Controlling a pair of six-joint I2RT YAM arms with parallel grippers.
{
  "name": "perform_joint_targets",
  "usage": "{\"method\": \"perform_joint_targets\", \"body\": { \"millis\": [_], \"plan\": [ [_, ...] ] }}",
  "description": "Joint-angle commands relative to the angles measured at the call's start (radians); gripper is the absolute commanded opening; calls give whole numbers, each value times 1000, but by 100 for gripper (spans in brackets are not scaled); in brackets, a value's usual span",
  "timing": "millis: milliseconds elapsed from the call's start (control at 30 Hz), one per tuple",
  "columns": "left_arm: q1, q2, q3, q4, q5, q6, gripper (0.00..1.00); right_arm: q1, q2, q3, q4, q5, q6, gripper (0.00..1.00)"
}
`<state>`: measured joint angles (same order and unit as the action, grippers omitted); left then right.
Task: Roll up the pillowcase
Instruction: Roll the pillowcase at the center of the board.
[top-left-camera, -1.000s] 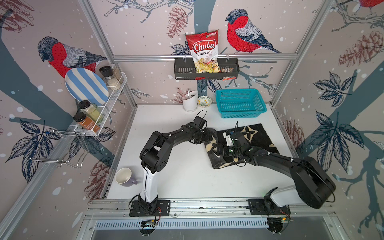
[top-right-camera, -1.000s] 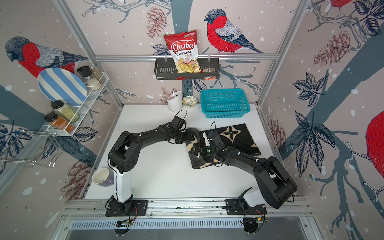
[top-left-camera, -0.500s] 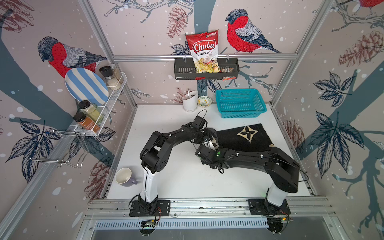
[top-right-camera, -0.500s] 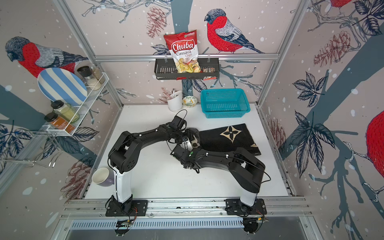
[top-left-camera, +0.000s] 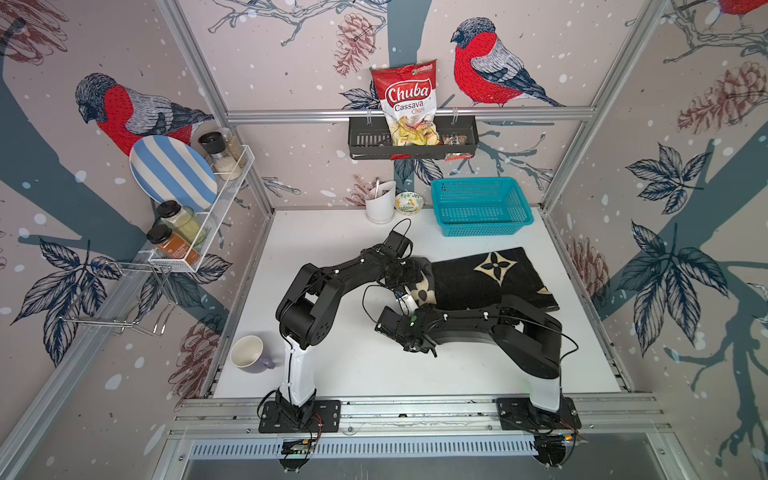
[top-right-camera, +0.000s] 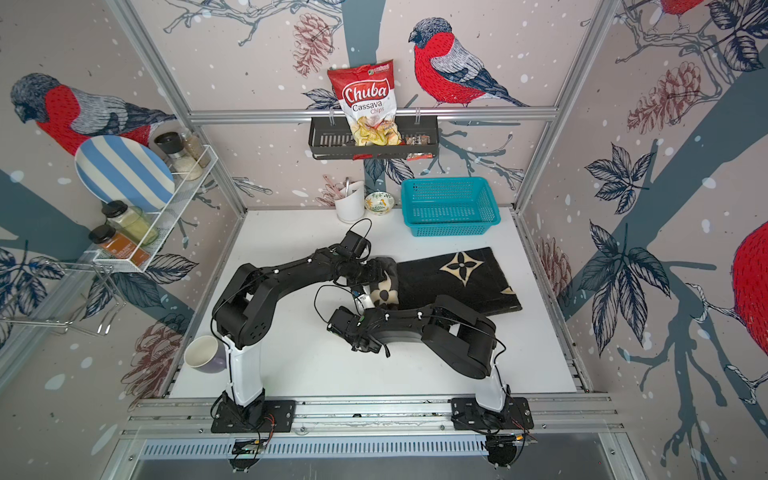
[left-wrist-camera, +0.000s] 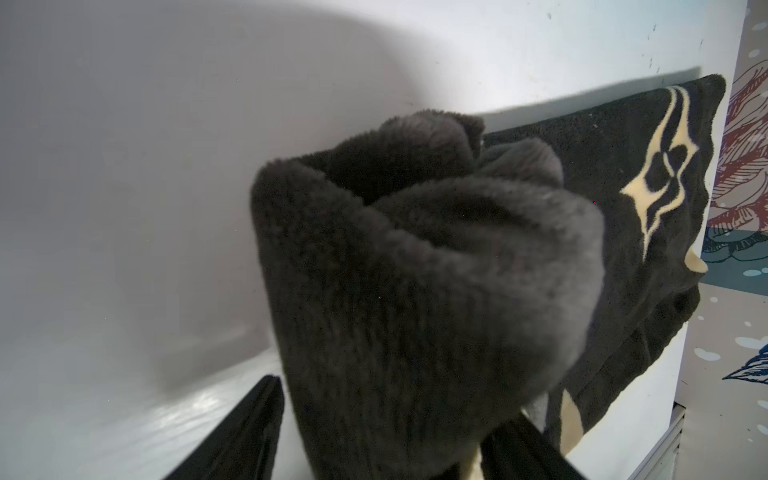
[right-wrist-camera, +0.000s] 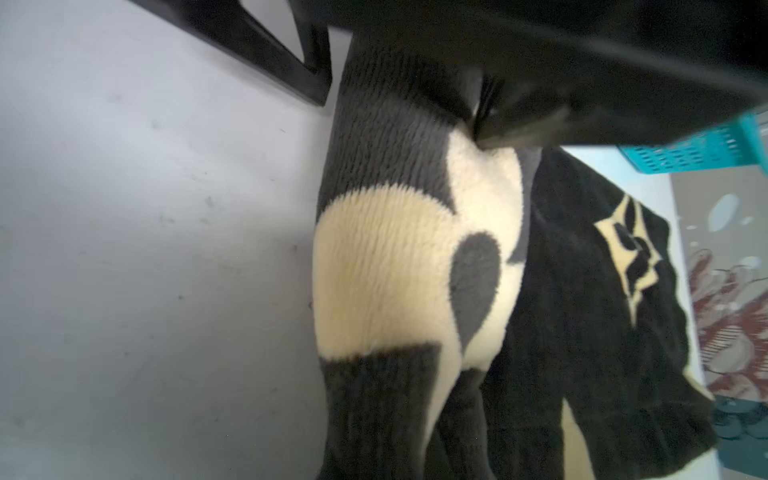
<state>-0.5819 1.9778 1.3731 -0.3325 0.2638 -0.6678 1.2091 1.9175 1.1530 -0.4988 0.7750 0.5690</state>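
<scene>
Your left gripper (left-wrist-camera: 395, 399) has its jaws set wide around the far end of the roll (top-left-camera: 422, 282). One finger (right-wrist-camera: 523, 124) digs into the plush and the other sits against it or just beside it, so treat that hold as light. Your right gripper (top-left-camera: 406, 300) points at the roll's near end. Its jaws are nearly shut, and they pinch the cloth.

The pillowcase (top-left-camera: 490, 282) lies on the right half of the tabletop (top-left-camera: 353, 365), nearer than the teal basket (top-left-camera: 486, 227). Only its left end is rolled; the rest lies flat out to the right.

The plush layers at the far end look loose, and they could spring open if the left jaws ease off. The right arm passes over the flat cloth's near edge, so moving it low could drag that edge and skew the roll.
</scene>
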Motion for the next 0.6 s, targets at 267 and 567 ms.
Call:
{"method": "perform_joint_targets", "body": {
  "millis": [267, 567],
  "plan": [
    [81, -128, -2, -68, -59, 71, 81, -259, -282, -321, 510, -816, 48, 0],
    [-6, -35, 49, 3, 2, 32, 81, -595, -331, -561, 837, -1313, 179, 1]
  ]
}}
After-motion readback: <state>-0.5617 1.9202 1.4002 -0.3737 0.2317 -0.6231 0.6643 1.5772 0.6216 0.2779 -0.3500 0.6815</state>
